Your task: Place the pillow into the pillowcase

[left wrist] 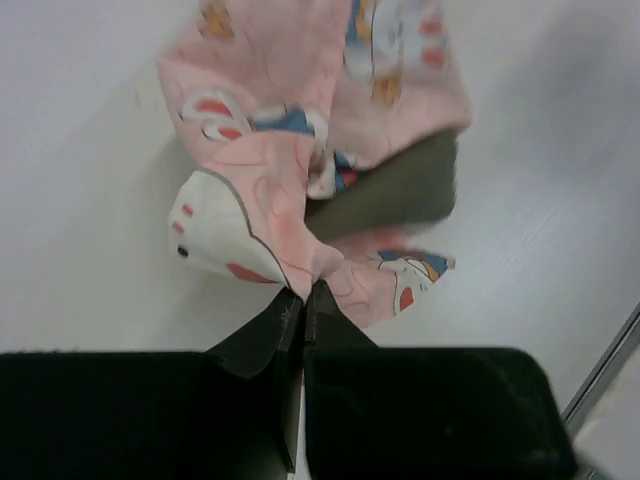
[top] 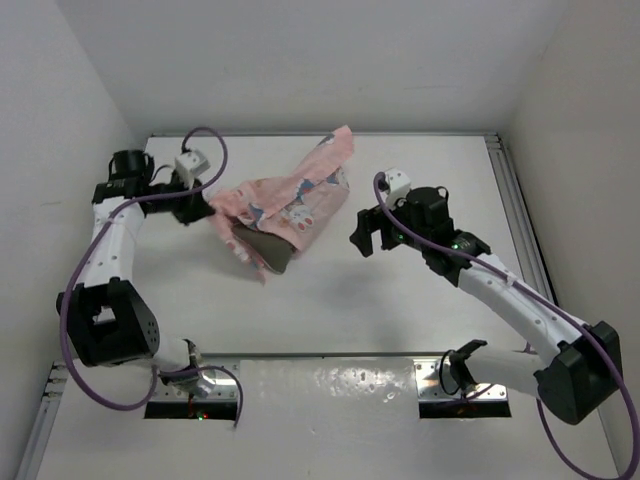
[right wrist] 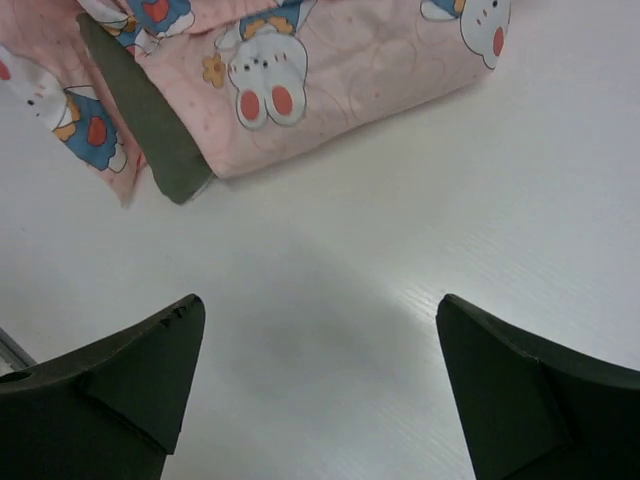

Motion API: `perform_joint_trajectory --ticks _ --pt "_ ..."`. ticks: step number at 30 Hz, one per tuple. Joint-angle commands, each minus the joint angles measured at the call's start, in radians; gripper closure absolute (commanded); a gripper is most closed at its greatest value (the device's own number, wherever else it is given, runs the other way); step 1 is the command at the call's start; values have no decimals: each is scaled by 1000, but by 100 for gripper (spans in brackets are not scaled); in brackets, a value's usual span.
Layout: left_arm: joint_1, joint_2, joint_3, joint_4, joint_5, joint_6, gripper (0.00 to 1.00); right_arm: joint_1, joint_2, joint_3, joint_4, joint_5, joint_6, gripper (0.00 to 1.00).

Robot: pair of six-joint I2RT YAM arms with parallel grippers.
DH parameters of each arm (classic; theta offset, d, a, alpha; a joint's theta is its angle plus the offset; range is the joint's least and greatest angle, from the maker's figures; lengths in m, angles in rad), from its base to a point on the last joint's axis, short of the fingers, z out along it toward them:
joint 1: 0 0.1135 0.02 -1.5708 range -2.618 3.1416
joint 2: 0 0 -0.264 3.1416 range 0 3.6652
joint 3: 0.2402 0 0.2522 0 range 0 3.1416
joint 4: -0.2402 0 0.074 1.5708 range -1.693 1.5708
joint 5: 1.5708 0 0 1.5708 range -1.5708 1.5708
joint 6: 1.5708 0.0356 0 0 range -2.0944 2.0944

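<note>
1. Pillow [top: 268, 248] location: I find it mostly inside the pillowcase [top: 300, 200]. Only one olive-grey end shows at the sleeve's mouth, just past the tips of the left gripper [top: 205, 208].
2. Left gripper, state: clamped on a bunched fold of the pink fabric at the mouth edge. On the left wrist camera its fingers [left wrist: 270, 335] meet with the cloth pinched between them, and I see no gap.
3. From that same camera the grey end [left wrist: 385, 195] lies just beyond the pinch point and slightly to its right. The printed fabric [left wrist: 270, 130] is gathered above and around it.
4. Right gripper [top: 362, 232], state: jaws spread wide, nothing between them, touching nothing that I can see. It stands apart from the sleeve, on its right-hand side.
5. On the right wrist camera, bare table [right wrist: 480, 180] fills the space between the open fingers [right wrist: 130, 370]. The pillow's exposed corner [right wrist: 150, 115] lies ahead of the tips and to their left, with the pink sleeve [right wrist: 340, 70] stretching directly ahead.
</note>
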Motion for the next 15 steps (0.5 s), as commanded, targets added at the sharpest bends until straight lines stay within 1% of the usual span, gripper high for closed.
perform_joint_trajectory --ticks 1,2,3,4,5,6,7,8,9,10,11,12,13,14,15 --pt "153 19 -65 -333 -71 527 100 51 25 26 64 16 11 5" --pt "184 45 -73 -392 -82 596 100 60 34 28 67 19 13 5" --pt "243 107 -80 -447 -89 652 100 75 55 28 75 16 19 6" --pt "267 143 -85 -500 -99 760 97 81 65 28 89 11 34 7" --pt "290 163 -94 -535 -117 740 92 85 74 31 118 5 48 9" --pt "312 182 -102 -535 -126 740 85 91 88 34 135 2 62 18" --pt "353 201 -114 -534 -134 778 80 103 120 44 152 -4 97 23" --pt "375 203 -122 -534 -149 801 67 112 138 54 178 -6 117 27" --pt "405 202 -126 -529 -155 824 60 124 163 63 178 -6 134 35" --pt "413 197 -131 -519 -163 844 54 134 213 90 207 -10 163 36" --pt "415 193 -126 -511 -181 844 40 141 246 109 219 -9 178 37" --pt "415 177 -120 -499 -188 838 33 158 278 126 224 -9 193 38" --pt "413 163 -101 -473 -191 826 28 169 343 159 232 -9 230 38" --pt "410 154 -85 -456 -177 815 13 178 377 178 245 -7 252 36" --pt "394 122 -73 -431 -168 777 3 195 414 193 255 -9 299 33"
